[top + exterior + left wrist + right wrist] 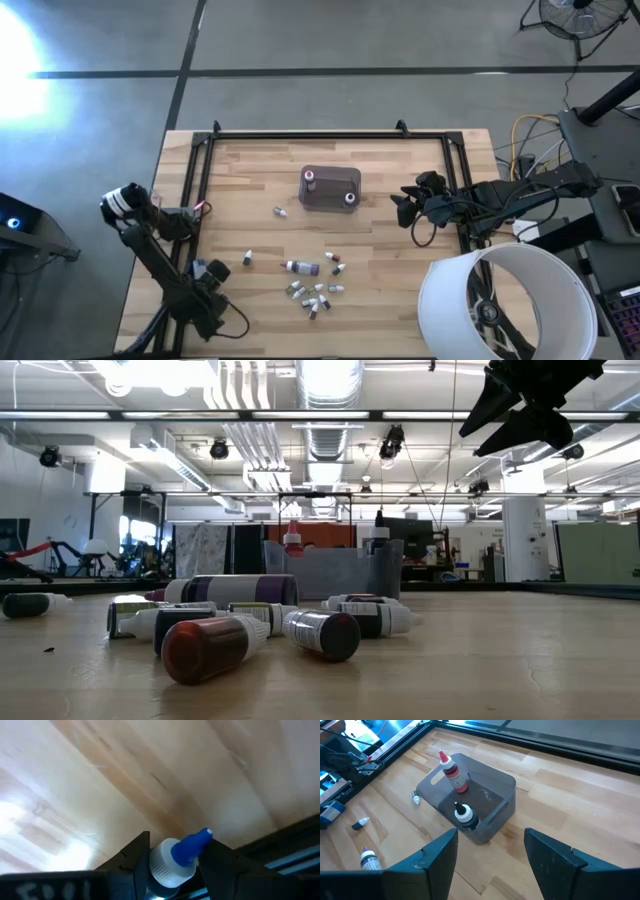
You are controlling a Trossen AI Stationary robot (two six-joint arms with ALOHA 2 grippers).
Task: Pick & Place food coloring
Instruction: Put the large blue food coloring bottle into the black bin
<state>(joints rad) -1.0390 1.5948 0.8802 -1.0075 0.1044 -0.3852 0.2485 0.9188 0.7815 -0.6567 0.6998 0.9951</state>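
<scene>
My left gripper hangs over the table's near left corner, shut on a small food coloring bottle with a white cap and blue nozzle. More food coloring bottles lie on their sides in a cluster near the front; a longer purple-labelled one lies beside them. Single bottles lie apart. The grey tub holds two upright bottles, one red and one dark. My right gripper hovers open, high to the tub's right. My left gripper pinches the bottle between its two fingers just behind the white cap. The fingers point steeply down. The blue nozzle sticks out past the fingertips. The body is hidden behind the fingers; the bottle looks clear of the wood.
A black metal frame runs along the table's left, far and right sides. A large white round bin stands off the near right corner. Bare wood lies between the tub and the cluster.
</scene>
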